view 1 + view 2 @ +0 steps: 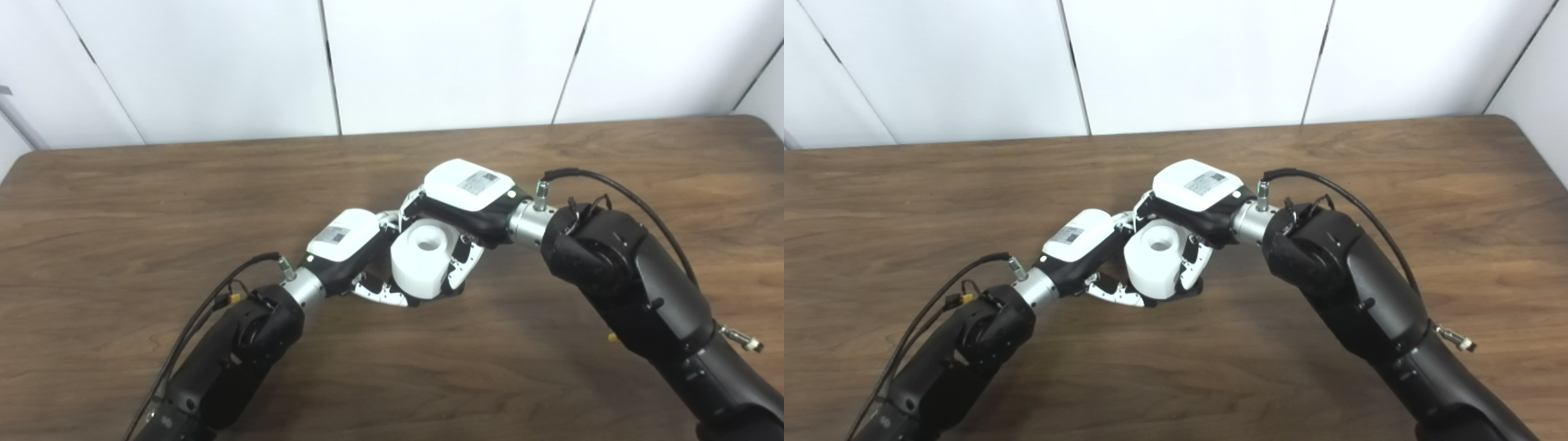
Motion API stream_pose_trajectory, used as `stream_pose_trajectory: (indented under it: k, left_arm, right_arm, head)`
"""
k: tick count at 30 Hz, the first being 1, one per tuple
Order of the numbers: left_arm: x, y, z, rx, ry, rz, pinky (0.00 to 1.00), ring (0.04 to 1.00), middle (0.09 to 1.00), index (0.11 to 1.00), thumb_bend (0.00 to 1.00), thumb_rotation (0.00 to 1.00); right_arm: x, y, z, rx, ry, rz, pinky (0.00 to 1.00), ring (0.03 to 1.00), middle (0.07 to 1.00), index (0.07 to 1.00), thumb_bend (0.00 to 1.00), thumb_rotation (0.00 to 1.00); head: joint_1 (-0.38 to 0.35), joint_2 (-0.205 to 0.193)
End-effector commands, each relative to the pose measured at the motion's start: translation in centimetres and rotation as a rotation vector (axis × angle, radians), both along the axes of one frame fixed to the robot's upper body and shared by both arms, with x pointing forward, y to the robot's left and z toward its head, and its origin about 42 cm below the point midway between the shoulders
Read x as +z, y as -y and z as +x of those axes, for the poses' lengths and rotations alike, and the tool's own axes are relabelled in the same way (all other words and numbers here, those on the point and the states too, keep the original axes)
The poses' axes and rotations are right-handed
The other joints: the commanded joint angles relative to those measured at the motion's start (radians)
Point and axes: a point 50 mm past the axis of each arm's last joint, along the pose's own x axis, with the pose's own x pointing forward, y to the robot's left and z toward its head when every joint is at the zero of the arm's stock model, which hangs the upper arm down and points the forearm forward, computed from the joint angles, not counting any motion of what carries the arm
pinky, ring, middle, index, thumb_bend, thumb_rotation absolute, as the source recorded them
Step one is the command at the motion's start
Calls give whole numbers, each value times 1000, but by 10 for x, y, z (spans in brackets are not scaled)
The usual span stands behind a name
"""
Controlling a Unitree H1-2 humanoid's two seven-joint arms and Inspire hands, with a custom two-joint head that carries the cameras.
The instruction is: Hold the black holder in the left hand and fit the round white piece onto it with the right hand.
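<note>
The round white piece [421, 262], a thick cylinder with a hole in its top, sits between my two hands above the middle of the table. My right hand [468, 202] covers it from behind and above, fingers [462, 264] running down its right side, shut on it. My left hand [346, 244] comes in from the left, and its fingers [380, 295] curl under the bottom of the piece. Only a dark sliver of the black holder [1193, 288] shows beneath the white piece; the rest is hidden by the piece and the fingers. How the piece meets the holder is hidden.
The brown wooden table [153, 202] stretches wide on both sides of the hands. White wall panels [441, 61] rise behind its far edge. Black cables loop off both wrists, one over the right forearm [618, 190].
</note>
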Motion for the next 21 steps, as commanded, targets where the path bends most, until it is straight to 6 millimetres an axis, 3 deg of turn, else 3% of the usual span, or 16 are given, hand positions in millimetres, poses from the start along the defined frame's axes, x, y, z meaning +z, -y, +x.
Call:
stream_pose_trajectory:
  k: [1, 21]
  left_arm:
    - [-28, -10, -13, -22, -126, 92, 729, 892, 885, 483, 524, 68]
    - [-27, -12, -15, -27, -136, 99, 740, 893, 891, 484, 524, 68]
  right_arm:
    - [1, 4, 4, 0, 19, -33, 602, 751, 720, 483, 523, 136]
    - [2, 25, 8, -59, 14, -31, 618, 749, 711, 483, 523, 135]
  head:
    - [-3, 1]
    - [-2, 13]
